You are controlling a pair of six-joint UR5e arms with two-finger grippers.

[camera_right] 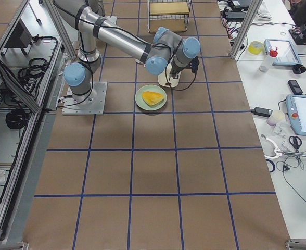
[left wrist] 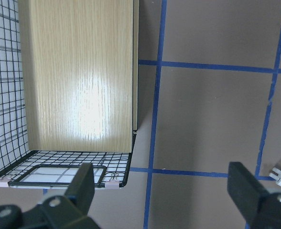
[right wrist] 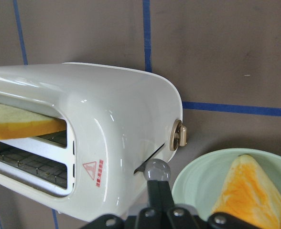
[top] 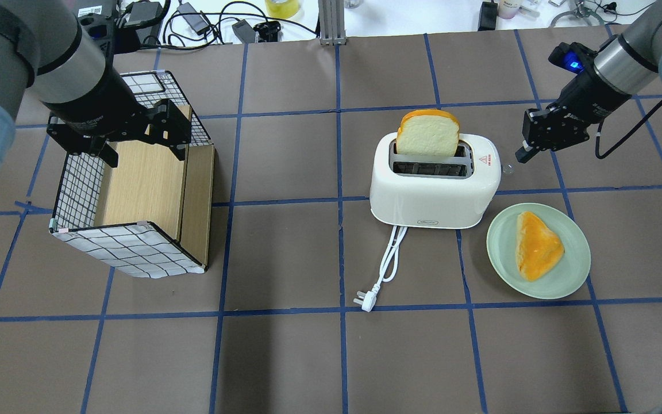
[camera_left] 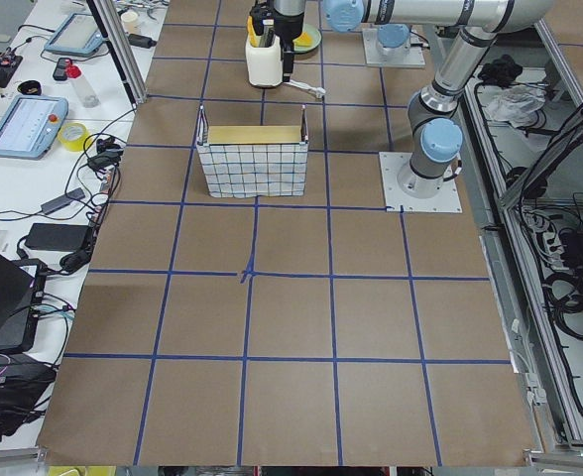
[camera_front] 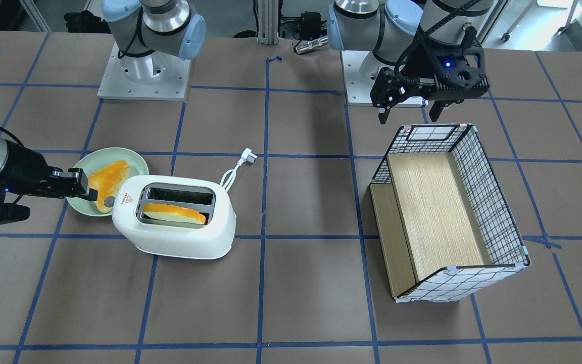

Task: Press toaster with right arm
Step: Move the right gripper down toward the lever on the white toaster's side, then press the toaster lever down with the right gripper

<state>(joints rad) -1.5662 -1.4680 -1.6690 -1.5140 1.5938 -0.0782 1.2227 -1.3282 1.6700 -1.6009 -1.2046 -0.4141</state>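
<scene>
Robotics lab, no question! The surface [camera_left: 291,317] is papered brown and gridded in blue tape [camera_left: 244,274]. The right arm [camera_right: 119,37] and the left arm [camera_left: 455,61] each rise from a bolted metal base plate [camera_front: 170,83], up at twelve o'clock in the front-facing view. There's an aluminium post [top: 329,23] at twelve o'clock overhead. From the right-side camera, a white bench [camera_right: 278,78] at three o'clock carries a teach pendant [camera_right: 305,115] and a yellow tape roll [camera_right: 255,48], with cable bundles [camera_right: 17,117] at nine o'clock.

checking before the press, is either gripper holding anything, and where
Nothing is held. The left gripper is open near the basket; the right gripper is shut, empty, tip at the lever knob of the toaster.
</scene>
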